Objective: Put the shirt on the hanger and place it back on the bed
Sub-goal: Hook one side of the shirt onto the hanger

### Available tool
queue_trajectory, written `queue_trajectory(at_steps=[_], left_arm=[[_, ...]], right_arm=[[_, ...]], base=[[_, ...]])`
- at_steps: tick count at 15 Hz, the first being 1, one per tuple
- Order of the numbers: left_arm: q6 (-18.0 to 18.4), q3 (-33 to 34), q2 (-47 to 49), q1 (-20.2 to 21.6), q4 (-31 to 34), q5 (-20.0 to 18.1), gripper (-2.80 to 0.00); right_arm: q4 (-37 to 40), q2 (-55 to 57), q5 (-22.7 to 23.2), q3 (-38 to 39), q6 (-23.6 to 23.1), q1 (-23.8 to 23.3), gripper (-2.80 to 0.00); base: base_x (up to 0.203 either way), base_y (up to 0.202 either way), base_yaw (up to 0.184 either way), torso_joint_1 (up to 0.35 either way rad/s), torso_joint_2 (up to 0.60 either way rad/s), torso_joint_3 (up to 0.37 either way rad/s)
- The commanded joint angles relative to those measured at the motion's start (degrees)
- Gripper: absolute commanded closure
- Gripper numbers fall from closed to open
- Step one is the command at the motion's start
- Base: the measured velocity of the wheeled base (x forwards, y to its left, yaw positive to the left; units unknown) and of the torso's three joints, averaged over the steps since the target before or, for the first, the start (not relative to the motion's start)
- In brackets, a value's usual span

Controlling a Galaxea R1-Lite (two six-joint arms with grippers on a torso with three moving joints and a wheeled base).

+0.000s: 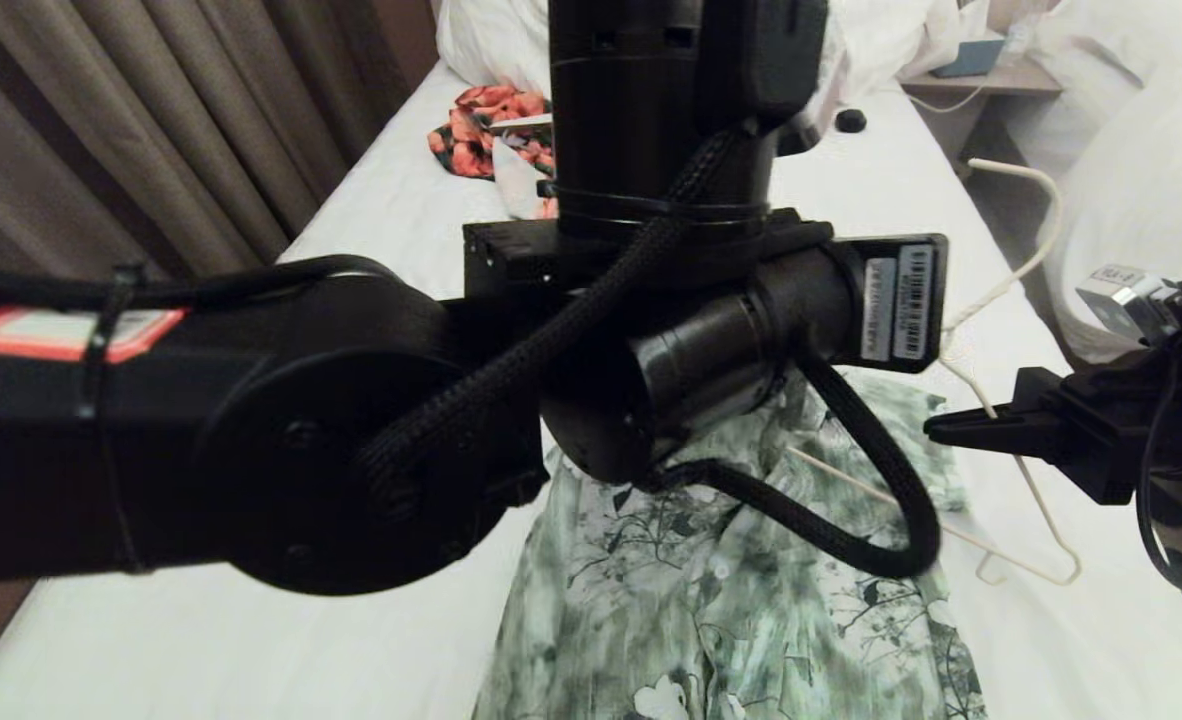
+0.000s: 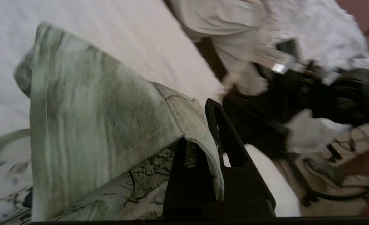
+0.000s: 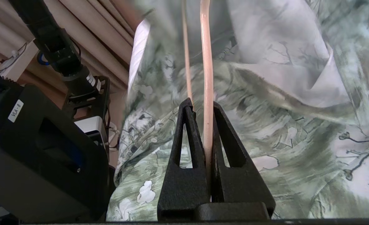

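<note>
From the head camera, my left arm blocks most of the scene. Below it the short-sleeved green-and-white shirt with dark leaf branches (image 1: 711, 590) lies on the white-sheeted bed (image 1: 201, 640). The thin cream wire hanger (image 1: 1016, 290) stands tilted at the shirt's right edge, in my right gripper (image 1: 941, 428). If I drag the fabric sideways now, I judge the hanger could twist or catch on a sleeve.

Through the left wrist camera, my left gripper (image 2: 211, 128) has its jaws pinching a hemmed fold of the shirt (image 2: 94, 125), lifted off the sheet. That bite looks thin to me; a hard tug might pull it free.

Through the right wrist camera, the jaws are pressed together on the hanger's wire (image 3: 207, 93), shirt just behind. A smooth wire could rotate in that grip.
</note>
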Motion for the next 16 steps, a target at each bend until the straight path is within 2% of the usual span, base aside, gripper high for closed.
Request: queue_trajectory(at_steps=[1, 5, 9, 11, 16], left_arm=[[0.0, -1.0, 1.3, -3.8, -0.1, 0.2, 0.0], [0.4, -5.4, 7.4, -5.3, 0.0, 0.3, 0.0], [4.4, -10.3, 11.0, -4.7, 0.7, 0.4, 0.0], [4.5, -10.6, 10.5, -5.8, 2.8, 0.4, 0.0], [5.7, -9.7, 10.3, -7.1, 2.8, 0.8, 0.0]], right_arm=[[0.1, 0.0, 0.4, 0.2, -0.1, 0.2, 0.0], [0.6, -1.5, 0.4, 0.9, 0.0, 0.5, 0.0], [3.8, -2.5, 0.4, 1.6, 0.4, 1.4, 0.0], [3.8, -2.2, 0.4, 1.3, 0.3, 1.5, 0.0], [3.7, -2.2, 0.4, 0.7, 0.4, 2.1, 0.0]], base=[[0.0, 0.0, 0.0, 0.0, 0.0, 0.0], [0.0, 0.0, 0.0, 0.0, 0.0, 0.0], [0.0, 0.0, 0.0, 0.0, 0.0, 0.0], [0.0, 0.0, 0.0, 0.0, 0.0, 0.0], [0.0, 0.0, 0.0, 0.0, 0.0, 0.0]])
